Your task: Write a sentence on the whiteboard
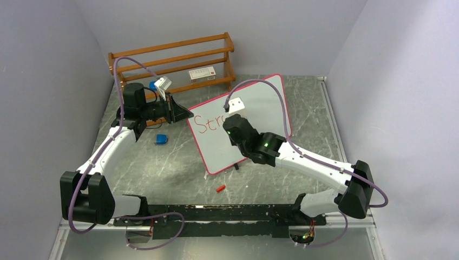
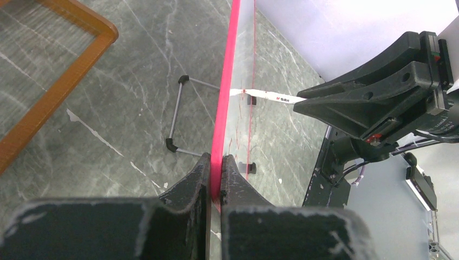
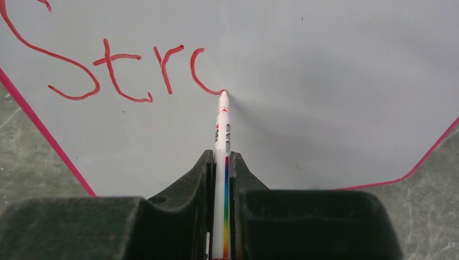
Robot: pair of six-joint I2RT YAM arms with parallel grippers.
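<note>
The whiteboard (image 1: 265, 103), white with a pink-red rim, stands tilted on small black feet in mid-table. My left gripper (image 1: 187, 115) is shut on its left rim (image 2: 227, 97). The sentence (image 3: 113, 70) is red lettering that reads "Str" plus a half-drawn curve; from above it shows partly (image 1: 208, 123), the rest behind the right arm. My right gripper (image 3: 219, 162) is shut on a white marker (image 3: 221, 141) with a rainbow stripe. Its red tip touches the board at the end of the curve. The right gripper also shows in the left wrist view (image 2: 379, 92) with the marker (image 2: 265, 96).
A wooden rack (image 1: 173, 62) stands at the back left with a white box (image 1: 202, 74) on its lower shelf. A blue object (image 1: 161, 139) lies left of the board. A small red cap (image 1: 220, 188) lies in front of it. Grey walls close both sides.
</note>
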